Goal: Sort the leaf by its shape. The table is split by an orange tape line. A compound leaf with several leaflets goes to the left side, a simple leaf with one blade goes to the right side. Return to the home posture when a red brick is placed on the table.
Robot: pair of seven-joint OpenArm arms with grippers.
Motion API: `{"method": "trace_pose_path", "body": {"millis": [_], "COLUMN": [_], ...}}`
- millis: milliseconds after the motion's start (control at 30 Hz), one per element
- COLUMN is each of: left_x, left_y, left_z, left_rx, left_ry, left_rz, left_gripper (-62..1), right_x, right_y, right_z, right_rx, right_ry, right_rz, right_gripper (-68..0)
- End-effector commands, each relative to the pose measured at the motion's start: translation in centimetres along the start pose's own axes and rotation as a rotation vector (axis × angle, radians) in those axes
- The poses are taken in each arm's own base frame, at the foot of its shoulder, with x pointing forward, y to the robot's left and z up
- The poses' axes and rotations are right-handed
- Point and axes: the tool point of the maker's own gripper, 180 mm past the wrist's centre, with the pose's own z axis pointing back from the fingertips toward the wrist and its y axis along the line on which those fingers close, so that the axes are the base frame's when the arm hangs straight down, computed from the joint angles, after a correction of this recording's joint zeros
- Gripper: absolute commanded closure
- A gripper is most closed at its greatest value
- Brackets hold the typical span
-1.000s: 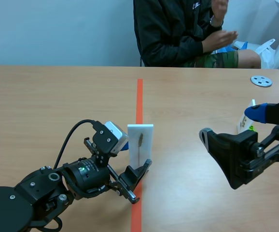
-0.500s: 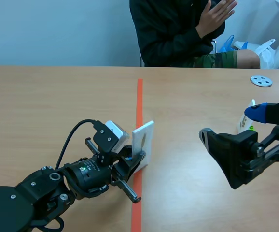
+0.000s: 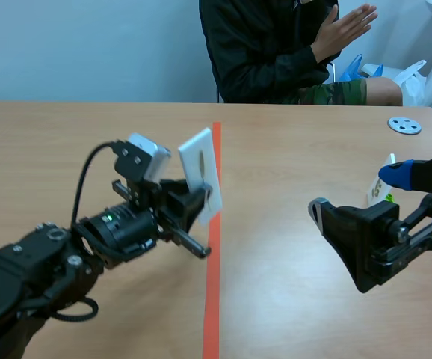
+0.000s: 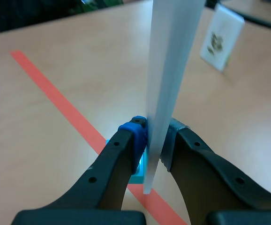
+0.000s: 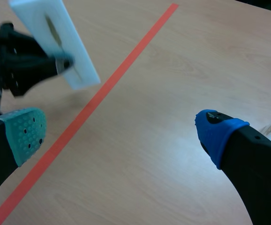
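1. Right now the left gripper [image 3: 199, 200] has its jaws clamped on the lower edge of a white card [image 3: 201, 173].
2. The card is held clear of the table [image 3: 291, 149], nearly upright and slightly tilted, at the orange tape line [image 3: 214, 247].
3. The card carries one slim dark leaf [image 5: 54, 29], a single blade.
4. The right gripper [image 5: 121, 131] has its jaws wide apart and holds nothing, low over the table's right side.
5. A second card [image 4: 221, 43] with a leaf picture stands beside the right arm.
6. A grey disc [image 3: 404, 125] lies at the far right.
7. A person [image 3: 276, 45] sits across the table.
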Motion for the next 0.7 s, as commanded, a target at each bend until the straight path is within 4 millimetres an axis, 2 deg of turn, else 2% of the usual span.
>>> {"method": "trace_pose_path", "body": {"millis": [0,200,367,500,667], "left_x": [2.0,3.8,5.1,4.2,2.4], "left_y": [2.4,10.7,16.3,20.0,22.8], "left_z": [0.3,3.2,6.2,8.2,8.9], "left_rx": [0.052,0.311,0.496,0.618,0.696], "left_ry": [-0.047,-0.084,-0.117,-0.114,-0.082], "left_rz": [-0.008,0.026,0.016,0.073,0.090], "left_gripper": [-4.0,-4.0,-4.0,-4.0,-4.0], "right_x": [0.8,0.8,0.7,0.7,0.7], "right_y": [-0.4,-0.4,-0.4,-0.4,-0.4], "right_z": [-0.1,-0.1,-0.1,-0.1,-0.1], "right_rx": [-0.004,-0.004,-0.004,-0.004,-0.004], "right_ry": [-0.024,-0.024,-0.020,-0.020,-0.020], "right_rz": [0.014,0.014,0.014,0.013,0.013], "right_gripper": [-67.9,-67.9,-67.9,-67.9,-67.9]}}
